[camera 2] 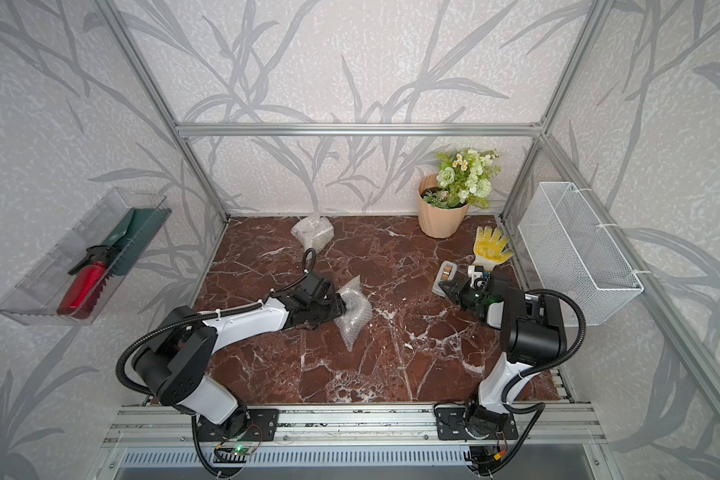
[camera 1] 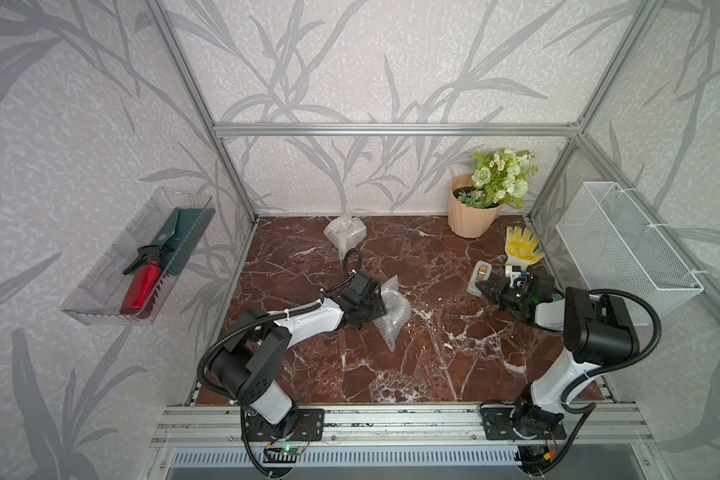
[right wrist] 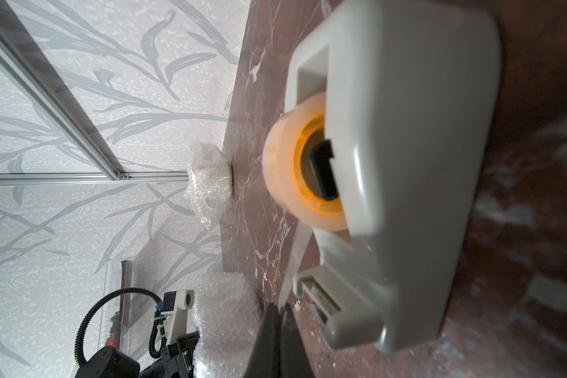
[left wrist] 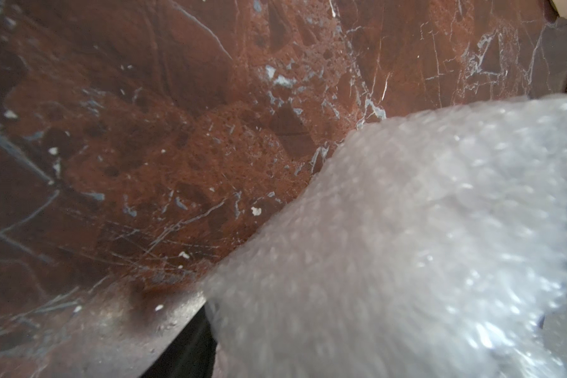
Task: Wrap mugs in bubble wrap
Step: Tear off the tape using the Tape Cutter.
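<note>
Red-brown marble tabletop [camera 1: 412,365] fills the framed cell, with leaf-pattern wallpaper behind it.

Progress: the rear bundle [camera 1: 345,235] of bubble wrap lies closed against the back wall, well apart from both arms, and appears finished. The centre bundle [camera 1: 393,309] lies mid-table, gathered into a lump with loose corners sticking out. No mug is visible in any view; each is presumably inside a bundle. The remaining work, as judged, is to secure the centre bundle with tape.

Left gripper [camera 2: 336,306]: it sits against the centre bundle on the side toward its own arm. The wrap and the gripper body hide the jaws, which are part open, so a grip cannot be confirmed.

Right gripper [right wrist: 277,309]: the jaws are fully closed, with the tips just beside the cutter end of the tape dispenser [right wrist: 406,163]. A clear tape strip [right wrist: 293,261] runs from the roll to the tips, so its free end appears pinched.
</note>
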You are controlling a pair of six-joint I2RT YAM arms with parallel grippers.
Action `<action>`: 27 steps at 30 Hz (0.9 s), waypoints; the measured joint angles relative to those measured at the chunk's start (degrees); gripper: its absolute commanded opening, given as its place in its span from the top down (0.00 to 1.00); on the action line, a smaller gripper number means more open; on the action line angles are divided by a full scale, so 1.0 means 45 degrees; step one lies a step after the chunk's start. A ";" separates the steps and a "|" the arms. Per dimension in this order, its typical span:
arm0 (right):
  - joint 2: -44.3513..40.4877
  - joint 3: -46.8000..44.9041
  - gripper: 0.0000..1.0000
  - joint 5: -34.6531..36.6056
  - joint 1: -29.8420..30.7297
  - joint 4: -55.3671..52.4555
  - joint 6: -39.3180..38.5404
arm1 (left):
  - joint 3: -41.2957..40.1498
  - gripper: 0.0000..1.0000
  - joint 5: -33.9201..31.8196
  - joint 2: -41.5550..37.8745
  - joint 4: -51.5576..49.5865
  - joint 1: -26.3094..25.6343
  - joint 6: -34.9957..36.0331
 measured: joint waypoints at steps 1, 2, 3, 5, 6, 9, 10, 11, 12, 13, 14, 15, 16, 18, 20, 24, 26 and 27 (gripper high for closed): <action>-0.0117 -0.0019 1.00 -0.0049 0.0034 -0.0097 -0.0058 | 0.0000 0.37 0.0000 0.0005 0.0000 0.0000 0.0000; -0.0238 -0.0029 1.00 -0.0068 0.0083 -0.0214 -0.0155 | 0.0000 0.37 0.0000 0.0010 0.0000 0.0000 0.0000; -0.0355 -0.0029 1.00 -0.0068 0.0136 -0.0311 -0.0243 | 0.0005 0.37 0.0005 0.0010 0.0000 0.0000 0.0000; -0.0612 -0.0024 1.00 -0.0087 0.0238 -0.0466 -0.0330 | 0.0005 0.37 0.0005 0.0034 0.0010 0.0000 0.0000; -0.0724 -0.0029 1.00 -0.0097 0.0287 -0.0481 -0.0335 | 0.0010 0.37 0.0010 0.0049 0.0024 0.0000 0.0005; -0.0996 -0.0029 1.00 -0.0165 0.0403 -0.0568 -0.0321 | 0.0029 0.37 0.0010 0.0068 0.0019 0.0000 0.0005; -0.1083 -0.0034 1.00 -0.0160 0.0437 -0.0646 -0.0316 | 0.0029 0.37 0.0010 0.0068 0.0024 0.0000 0.0005; -0.1209 -0.0068 1.00 -0.0136 0.0495 -0.0801 -0.0325 | 0.0029 0.37 0.0015 0.0073 0.0024 0.0000 0.0005; -0.1375 -0.0126 1.00 -0.0073 0.0568 -0.0967 -0.0355 | 0.0029 0.37 0.0015 0.0078 0.0029 0.0000 0.0005; -0.1579 -0.0209 1.00 -0.0029 0.0651 -0.1224 -0.0403 | 0.0029 0.37 0.0015 0.0083 0.0034 0.0000 0.0005; -0.1802 -0.0291 1.00 0.0083 0.0738 -0.1520 -0.0457 | 0.0029 0.37 0.0015 0.0083 0.0034 0.0000 0.0005; -0.2040 -0.0379 1.00 0.0199 0.0816 -0.1860 -0.0563 | 0.0029 0.37 0.0015 0.0083 0.0034 0.0000 0.0005; -0.2268 -0.0452 1.00 0.0359 0.0889 -0.2181 -0.0646 | 0.0029 0.37 0.0019 0.0092 0.0039 0.0000 0.0005; -0.2720 -0.0602 1.00 0.0612 0.1010 -0.2871 -0.0860 | 0.0029 0.37 0.0024 0.0112 0.0063 0.0000 0.0005; -0.3109 -0.0704 1.00 0.0753 0.1122 -0.3536 -0.1103 | 0.0029 0.37 0.0024 0.0121 0.0073 0.0000 0.0005; -0.3667 -0.0724 1.00 0.1263 0.1205 -0.5022 -0.1749 | 0.0029 0.37 0.0029 0.0131 0.0083 0.0000 0.0005; -0.3730 -0.0714 1.00 0.1511 0.1209 -0.5571 -0.2040 | 0.0029 0.37 0.0039 0.0141 0.0097 0.0000 0.0005; -0.3716 -0.0709 1.00 0.1656 0.1209 -0.5790 -0.2152 | 0.0029 0.37 0.0049 0.0155 0.0117 0.0000 0.0000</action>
